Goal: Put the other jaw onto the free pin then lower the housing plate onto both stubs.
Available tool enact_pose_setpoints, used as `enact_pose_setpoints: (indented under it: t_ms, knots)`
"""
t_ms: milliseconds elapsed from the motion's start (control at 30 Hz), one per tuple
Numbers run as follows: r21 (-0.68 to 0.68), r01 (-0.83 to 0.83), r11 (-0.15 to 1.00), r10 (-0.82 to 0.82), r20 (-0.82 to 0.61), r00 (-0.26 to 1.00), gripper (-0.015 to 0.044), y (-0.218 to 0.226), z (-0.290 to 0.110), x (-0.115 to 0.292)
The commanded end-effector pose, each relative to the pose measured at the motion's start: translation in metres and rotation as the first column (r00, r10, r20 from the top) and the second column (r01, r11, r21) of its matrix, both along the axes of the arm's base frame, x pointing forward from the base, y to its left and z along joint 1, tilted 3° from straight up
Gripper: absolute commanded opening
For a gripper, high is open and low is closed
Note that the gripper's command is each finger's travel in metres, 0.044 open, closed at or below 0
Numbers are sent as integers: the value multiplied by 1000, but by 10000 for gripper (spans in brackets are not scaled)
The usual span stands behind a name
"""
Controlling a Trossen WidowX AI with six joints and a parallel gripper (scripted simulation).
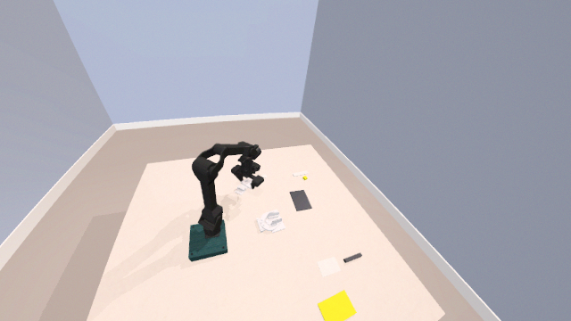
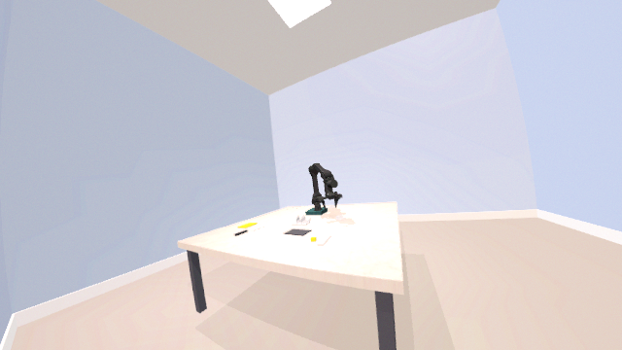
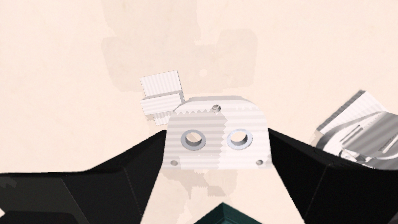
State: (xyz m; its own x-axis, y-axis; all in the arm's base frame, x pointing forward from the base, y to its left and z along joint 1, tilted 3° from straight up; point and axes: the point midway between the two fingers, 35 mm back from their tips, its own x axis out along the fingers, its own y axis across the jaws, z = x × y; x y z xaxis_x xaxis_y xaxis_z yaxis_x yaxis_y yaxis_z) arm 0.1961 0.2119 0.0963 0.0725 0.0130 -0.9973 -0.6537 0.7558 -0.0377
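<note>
My gripper (image 1: 246, 177) (image 3: 214, 133) is shut on the white housing plate (image 3: 216, 155), one finger at each side edge. The plate shows two ringed holes and small screw holes, and hangs above the table. A white stepped block (image 1: 241, 191) (image 3: 162, 97) stands on the table below and beyond the plate, partly hidden by it. The white gripper base with its jaws (image 1: 270, 221) (image 2: 302, 221) stands on the table nearer the middle; part of it shows at the right edge of the wrist view. Two jaw shapes rise from it; whether the gear teeth mesh I cannot tell.
A dark pad (image 1: 301, 201) (image 2: 297, 232) lies beyond the white base. A yellow cube (image 1: 305, 178) (image 2: 313, 239) lies by a white bar (image 1: 300, 174). A black bar (image 1: 352, 258), a pale sheet (image 1: 329, 267) and a yellow sheet (image 1: 336, 307) lie farther off. The arm stands on a teal base (image 1: 208, 246).
</note>
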Motion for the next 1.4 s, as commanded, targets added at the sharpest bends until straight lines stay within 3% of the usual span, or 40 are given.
enact_pose_setpoints:
  t_ms: [0,1367]
  knots:
    - [2,35,999,-35,-5,999,351,-14,1,7]
    - [17,385,923,-385,-7,923,351,-143,3,48]
